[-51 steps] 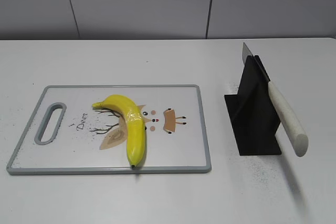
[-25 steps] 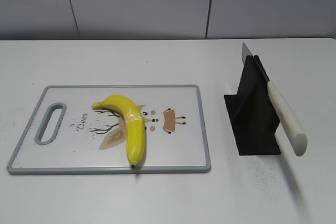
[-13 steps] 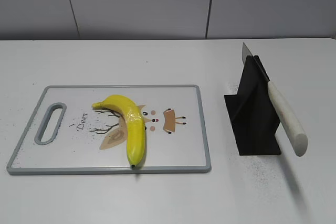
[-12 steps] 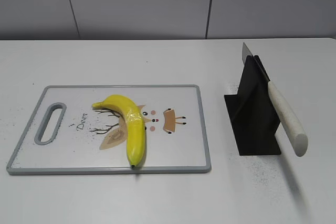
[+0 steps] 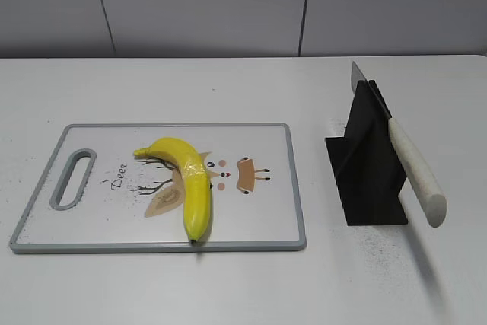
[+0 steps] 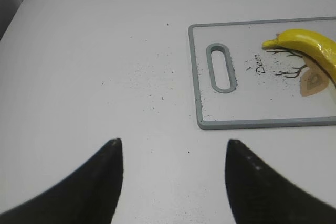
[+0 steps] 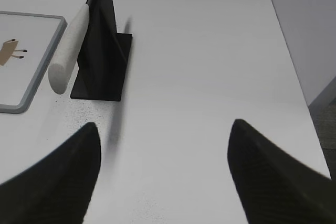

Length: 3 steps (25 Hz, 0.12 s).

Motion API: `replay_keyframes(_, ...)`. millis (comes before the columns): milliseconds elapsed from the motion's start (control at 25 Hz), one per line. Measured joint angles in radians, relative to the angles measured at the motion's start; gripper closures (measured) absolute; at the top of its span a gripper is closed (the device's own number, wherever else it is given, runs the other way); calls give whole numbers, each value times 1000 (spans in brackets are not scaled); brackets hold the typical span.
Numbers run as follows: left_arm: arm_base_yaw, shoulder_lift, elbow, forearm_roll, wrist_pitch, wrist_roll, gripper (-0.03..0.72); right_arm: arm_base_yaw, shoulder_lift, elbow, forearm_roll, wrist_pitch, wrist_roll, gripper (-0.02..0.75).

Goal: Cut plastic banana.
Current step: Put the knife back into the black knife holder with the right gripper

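A yellow plastic banana (image 5: 190, 184) lies on a white cutting board (image 5: 259, 218) with a grey rim and a deer drawing. The banana's stem end shows in the left wrist view (image 6: 307, 45), on the board (image 6: 226, 124). A knife with a white handle (image 5: 415, 173) rests slanted in a black stand (image 5: 365, 165); both show in the right wrist view, handle (image 7: 68, 56) and stand (image 7: 102, 59). My left gripper (image 6: 173, 150) is open and empty over bare table, left of the board. My right gripper (image 7: 165, 135) is open and empty, right of the stand. Neither gripper shows in the exterior view.
The board has a handle slot (image 5: 72, 179) at its left end. The white table (image 5: 243, 287) carries dark specks near the board and stand. A grey wall (image 5: 228, 5) stands behind, and the table's right edge (image 7: 294, 72) shows in the right wrist view.
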Motion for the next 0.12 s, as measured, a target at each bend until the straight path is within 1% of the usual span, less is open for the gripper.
replay_keyframes(120,0,0,0,0,0,0,84,0,0,0,0,0,0,165)
